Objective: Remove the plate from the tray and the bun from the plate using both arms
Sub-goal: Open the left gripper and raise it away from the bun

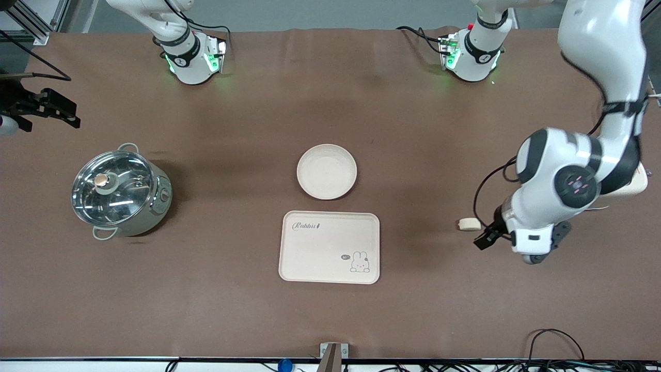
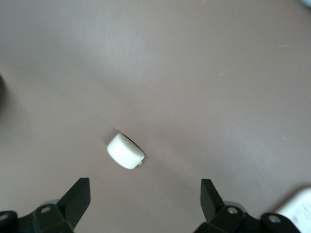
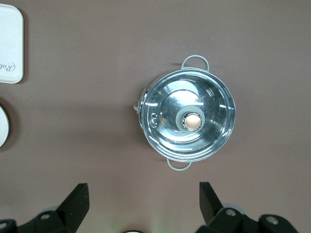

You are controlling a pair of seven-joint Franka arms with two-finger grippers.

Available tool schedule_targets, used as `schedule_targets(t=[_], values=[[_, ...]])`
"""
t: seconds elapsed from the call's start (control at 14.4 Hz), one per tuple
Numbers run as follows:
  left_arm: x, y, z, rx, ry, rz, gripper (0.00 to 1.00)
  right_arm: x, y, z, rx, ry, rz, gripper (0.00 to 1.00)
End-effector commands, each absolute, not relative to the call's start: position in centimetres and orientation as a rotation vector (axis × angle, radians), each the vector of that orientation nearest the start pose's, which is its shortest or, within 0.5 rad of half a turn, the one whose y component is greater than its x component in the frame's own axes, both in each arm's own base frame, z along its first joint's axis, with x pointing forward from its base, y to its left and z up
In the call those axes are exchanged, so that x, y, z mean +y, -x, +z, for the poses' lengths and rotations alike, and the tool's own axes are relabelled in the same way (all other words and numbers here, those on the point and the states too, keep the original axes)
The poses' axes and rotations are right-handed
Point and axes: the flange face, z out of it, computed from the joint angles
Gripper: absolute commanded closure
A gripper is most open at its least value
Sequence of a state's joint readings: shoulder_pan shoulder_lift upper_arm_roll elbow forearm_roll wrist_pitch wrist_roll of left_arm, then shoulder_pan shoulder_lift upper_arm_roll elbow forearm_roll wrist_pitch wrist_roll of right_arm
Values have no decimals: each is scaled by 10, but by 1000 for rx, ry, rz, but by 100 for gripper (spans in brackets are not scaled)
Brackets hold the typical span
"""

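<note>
Tray [image 1: 329, 247] lower centre of frame with plate [image 1: 327, 171] just above it on desk [image 1: 232, 310]; bun [image 1: 469, 224] at right lies on the desk, just clear of wide-open, empty left pincer [image 1: 484, 238]; right pincer [image 1: 62, 114], also open and empty, waits upper left.

Robot lab, not a kitchen. Two white arms [image 1: 578, 175] were bolted at the bench [image 1: 232, 310] edge w/ green status LEDs lit at the bases. Brown mat covered the bench; loose cables [image 1: 555, 343] ran along the front edge; aluminium framing [image 1: 31, 20] stood at one corner. Kitchenware, e.g. lidded steel pot [image 1: 121, 191], served as props.
</note>
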State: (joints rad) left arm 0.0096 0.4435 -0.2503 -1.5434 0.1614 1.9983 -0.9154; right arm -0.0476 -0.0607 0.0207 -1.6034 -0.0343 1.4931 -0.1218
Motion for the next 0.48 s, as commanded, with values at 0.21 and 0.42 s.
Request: schedule_targets(t=[0.21, 0.42], values=[[-90, -627, 538, -302, 3042, -146, 0, -14, -523, 641, -58, 3171, 65, 0], [-85, -592, 593, -42, 3030, -133, 0, -24, -523, 640, -5, 3167, 75, 0]])
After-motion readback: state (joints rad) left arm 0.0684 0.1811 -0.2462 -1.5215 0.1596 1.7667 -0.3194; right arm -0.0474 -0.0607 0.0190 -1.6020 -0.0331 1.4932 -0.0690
